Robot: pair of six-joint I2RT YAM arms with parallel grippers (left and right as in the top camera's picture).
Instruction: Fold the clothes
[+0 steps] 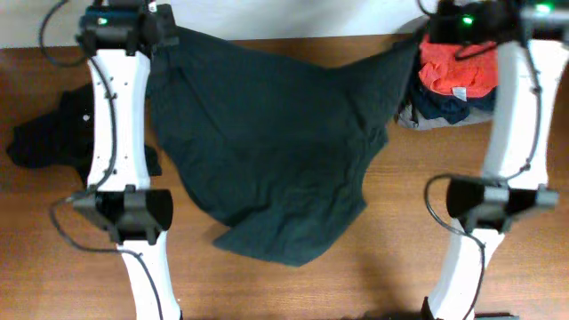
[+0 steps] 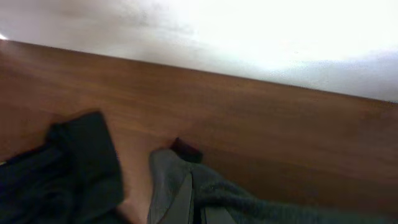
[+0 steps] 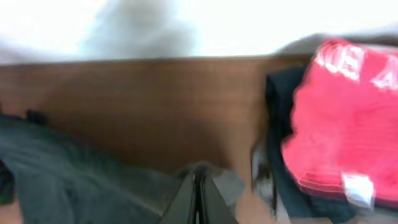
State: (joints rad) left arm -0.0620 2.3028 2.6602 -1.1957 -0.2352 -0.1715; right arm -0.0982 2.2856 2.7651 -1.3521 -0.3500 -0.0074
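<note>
From above, the green shirt (image 1: 267, 151) lies spread over the middle of the table (image 1: 400, 222), with its lower hem crumpled toward the near edge and its two upper corners pulled toward the far edge. One corner goes up to the end of the left arm (image 1: 116, 116), the other to the end of the right arm (image 1: 511, 116). A black shirt (image 1: 44, 142) lies bunched at the left, partly under the left arm. A pile (image 1: 453, 80) of folded clothes, red on top, sits at the far right, below the green shirt's raised corner. In the left wrist view, the left gripper (image 2: 193, 193) has its fingers pressed together on a fold of the green shirt (image 2: 249, 205), well above the wood; the black shirt (image 2: 74, 174) lies below it at the left. In the right wrist view, which is blurred, the right gripper (image 3: 199, 186) is also clamped on the green shirt (image 3: 74, 174), and the red top (image 3: 348, 124) with white letters lies below it at the right.
</note>
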